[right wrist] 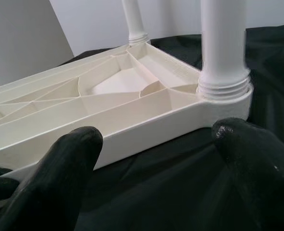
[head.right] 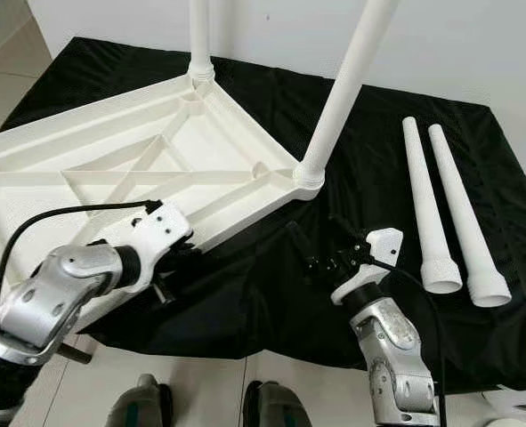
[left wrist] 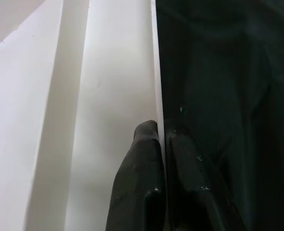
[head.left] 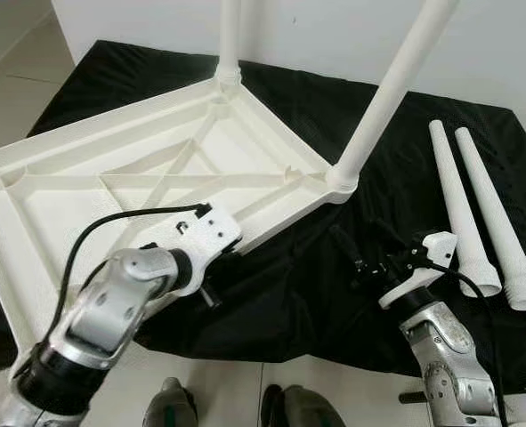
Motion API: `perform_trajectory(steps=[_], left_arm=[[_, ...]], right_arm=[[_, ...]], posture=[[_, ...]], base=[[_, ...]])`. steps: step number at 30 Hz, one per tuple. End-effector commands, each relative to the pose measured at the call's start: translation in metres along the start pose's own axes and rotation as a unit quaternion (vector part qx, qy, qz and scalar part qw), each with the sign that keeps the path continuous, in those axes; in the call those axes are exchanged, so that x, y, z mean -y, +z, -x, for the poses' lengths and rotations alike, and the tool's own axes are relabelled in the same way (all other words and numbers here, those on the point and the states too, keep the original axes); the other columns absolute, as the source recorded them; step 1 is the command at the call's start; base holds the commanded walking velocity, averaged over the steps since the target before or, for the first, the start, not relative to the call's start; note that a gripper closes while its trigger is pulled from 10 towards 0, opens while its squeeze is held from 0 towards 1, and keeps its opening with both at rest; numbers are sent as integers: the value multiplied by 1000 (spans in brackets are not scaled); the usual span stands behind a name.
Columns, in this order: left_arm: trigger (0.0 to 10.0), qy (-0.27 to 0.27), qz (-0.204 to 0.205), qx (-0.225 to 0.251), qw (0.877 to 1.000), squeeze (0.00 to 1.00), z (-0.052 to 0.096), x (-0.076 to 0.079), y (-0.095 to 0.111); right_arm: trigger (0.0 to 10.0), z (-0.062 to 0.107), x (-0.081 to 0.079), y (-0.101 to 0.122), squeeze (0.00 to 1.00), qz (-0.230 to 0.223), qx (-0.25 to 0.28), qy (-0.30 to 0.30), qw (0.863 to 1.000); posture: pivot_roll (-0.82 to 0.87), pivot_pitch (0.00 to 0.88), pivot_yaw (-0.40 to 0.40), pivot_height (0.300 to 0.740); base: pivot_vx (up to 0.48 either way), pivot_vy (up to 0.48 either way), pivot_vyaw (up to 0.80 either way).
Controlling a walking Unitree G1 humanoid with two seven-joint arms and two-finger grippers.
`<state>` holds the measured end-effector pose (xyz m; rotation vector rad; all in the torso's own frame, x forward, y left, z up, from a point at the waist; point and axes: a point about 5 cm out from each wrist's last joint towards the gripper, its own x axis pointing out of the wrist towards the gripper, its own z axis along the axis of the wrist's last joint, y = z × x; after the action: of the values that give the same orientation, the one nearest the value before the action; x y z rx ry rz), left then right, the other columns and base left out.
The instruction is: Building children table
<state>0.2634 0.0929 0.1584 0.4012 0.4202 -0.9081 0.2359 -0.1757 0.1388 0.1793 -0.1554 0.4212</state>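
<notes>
Black cloth (head.left: 271,294) covers the low surface, with pale floor and a white wall around it. From the left eye, the white tabletop (head.left: 156,169) lies upside down, ribs showing, with two legs already standing in its far corners (head.left: 383,98). Two loose legs (head.left: 481,209) lie side by side on the cloth to the robot's right, long axes running away from the robot, wide ends nearest it. The right claw (head.left: 369,253) hovers between the tabletop and those legs, so the right arm looks the nearer one for fetching them.

The left wrist view shows the left claw (left wrist: 163,144) clenched on the tabletop's thin near rim.

In the right wrist view, the right claw's fingers (right wrist: 69,159) are spread and hold nothing, pointing at the tabletop rather than the loose legs.
</notes>
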Motion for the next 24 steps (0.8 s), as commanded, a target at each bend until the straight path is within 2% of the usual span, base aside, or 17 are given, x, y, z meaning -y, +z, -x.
perform_trajectory(steps=[1, 5, 8, 10, 11, 15, 17, 19, 20, 24], left_arm=[[10000, 86, 10, -9, 996, 0, -5, -7, 0], [10000, 154, 106, 20, 982, 0, -22, -14, 21], [10000, 160, 121, 25, 979, 0, -26, -14, 25], [10000, 173, 148, 37, 973, 0, -37, -14, 37], [10000, 173, 148, 37, 973, 0, -37, -14, 37], [10000, 170, 155, 56, 972, 0, -54, -7, 60], [10000, 170, 155, 56, 972, 0, -54, -7, 60], [10000, 151, 160, 75, 973, 0, -62, 0, 75], [10000, 139, 153, 86, 975, 1000, -65, 5, 83], [10000, 126, 147, 97, 976, 1000, -67, 9, 89]], right_arm=[[10000, 2, -2, 0, 0, -3, -3, -1, 1000], [10000, 1, -4, 1, 0, -3, -3, -1, 1000], [10000, 1, -4, 1, 0, -4, -3, -2, 1000], [10000, -1, -5, 1, 0, -4, -3, -3, 1000], [10000, -1, -5, 1, 0, -4, -3, -3, 1000], [10000, -4, -7, 1, 0, -6, -1, 0, 1000], [10000, -4, -7, 1, 0, -6, -1, 0, 1000], [10000, -6, -9, 1, 0, -8, 2, 1, 1000], [10000, -7, -10, 1, 0, -8, 3, 1, 1000], [10000, -7, -10, 1, 0, -8, 3, 0, 1000]], posture=[[-6, 105, -61, 740], [-8, 110, -63, 740], [-7, 113, -64, 740], [-7, 114, -68, 740], [-7, 114, -68, 740], [-6, 115, -68, 740], [-6, 115, -68, 740], [-10, 114, -66, 740], [-10, 114, -66, 740], [-11, 114, -64, 740]], base=[[0, 0, 0], [0, 0, 0], [0, 0, 0], [0, 0, 0], [0, 0, 0], [0, 0, 0], [0, 0, 0], [0, 0, 0], [0, 0, 0], [0, 0, 0]])
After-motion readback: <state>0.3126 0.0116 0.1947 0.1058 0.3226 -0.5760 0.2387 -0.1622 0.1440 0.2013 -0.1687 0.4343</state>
